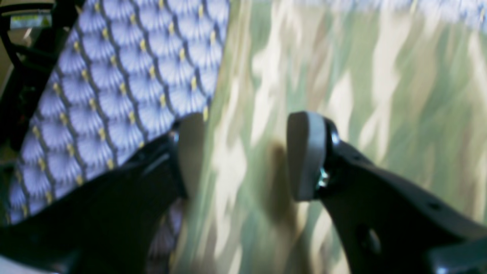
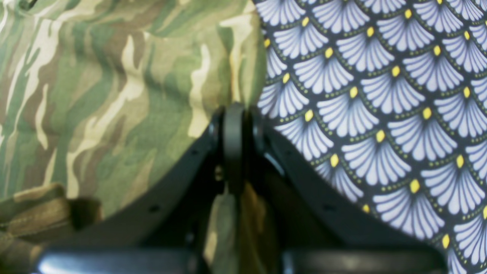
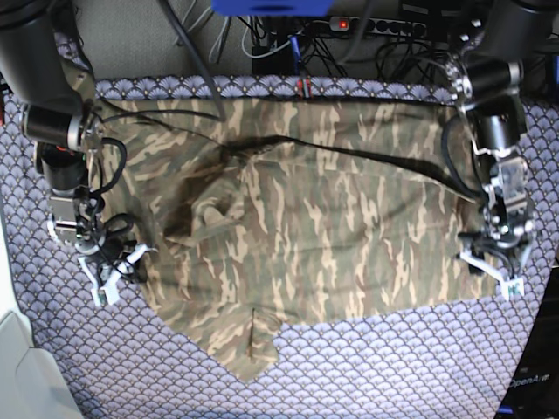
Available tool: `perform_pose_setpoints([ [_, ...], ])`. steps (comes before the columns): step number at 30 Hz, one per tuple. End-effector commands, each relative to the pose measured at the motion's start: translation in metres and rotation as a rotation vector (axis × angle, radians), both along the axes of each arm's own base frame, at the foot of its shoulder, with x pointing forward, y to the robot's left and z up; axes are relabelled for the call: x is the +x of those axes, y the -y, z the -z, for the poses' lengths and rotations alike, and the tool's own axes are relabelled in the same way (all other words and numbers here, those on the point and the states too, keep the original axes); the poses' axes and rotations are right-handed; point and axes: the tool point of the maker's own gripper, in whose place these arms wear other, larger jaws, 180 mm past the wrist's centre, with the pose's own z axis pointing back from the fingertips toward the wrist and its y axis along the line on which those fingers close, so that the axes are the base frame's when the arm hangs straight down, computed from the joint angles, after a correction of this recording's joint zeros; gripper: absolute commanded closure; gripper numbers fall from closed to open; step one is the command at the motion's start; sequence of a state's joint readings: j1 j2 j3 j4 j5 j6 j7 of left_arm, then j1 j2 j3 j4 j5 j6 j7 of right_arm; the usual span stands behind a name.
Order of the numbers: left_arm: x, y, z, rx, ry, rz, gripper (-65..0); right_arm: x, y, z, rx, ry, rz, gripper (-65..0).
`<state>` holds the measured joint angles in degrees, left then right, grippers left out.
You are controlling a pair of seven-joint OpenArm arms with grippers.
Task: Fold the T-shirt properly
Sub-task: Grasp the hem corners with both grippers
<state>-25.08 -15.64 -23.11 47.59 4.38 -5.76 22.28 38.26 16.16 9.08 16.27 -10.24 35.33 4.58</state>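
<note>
Right hand (image 2: 233, 125) pinching T-shirt (image 2: 114, 95) edge, left hand (image 1: 247, 156) spread above

Purple scallop-patterned tablecloth (image 3: 367, 367) covers table; cables (image 3: 288, 39), power strip (image 3: 384, 26) behind.

FREE: bare tablecloth (image 3: 367, 367) near-side of left gripper (image 3: 492, 272) and right gripper (image 3: 112, 272) | BLOCKED: T-shirt (image 3: 306, 227) spread between both | REAR: cables (image 3: 367, 39) beyond far table edge
</note>
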Motion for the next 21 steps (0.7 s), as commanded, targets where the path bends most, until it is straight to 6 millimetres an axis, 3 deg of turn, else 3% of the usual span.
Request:
perform_pose_setpoints([
  [1,0.019,-0.009,-0.028,0.021,0.067,-0.007,-34.3,0.011,0.005,-0.015,-0.013,0.025,-0.006,0.0],
  [8,0.04,-0.011,-0.021,-0.018,0.102,-0.042,-34.5,0.01,0.005,-0.013,-0.013,0.022,-0.006,0.0],
  [11,0.029,-0.038,-0.007,0.021,0.095,-0.155,-34.8,0.01,0.005,-0.014,-0.013,0.023,-0.006,0.0],
  [13,0.026,-0.04,0.002,0.016,0.078,-0.172,-34.8,0.01,0.005,-0.014,-0.012,0.024,-0.005,0.0],
  [21,0.021,-0.047,0.005,0.024,0.07,-0.178,-34.8,0.01,0.006,-0.013,-0.013,0.022,-0.004,0.0],
])
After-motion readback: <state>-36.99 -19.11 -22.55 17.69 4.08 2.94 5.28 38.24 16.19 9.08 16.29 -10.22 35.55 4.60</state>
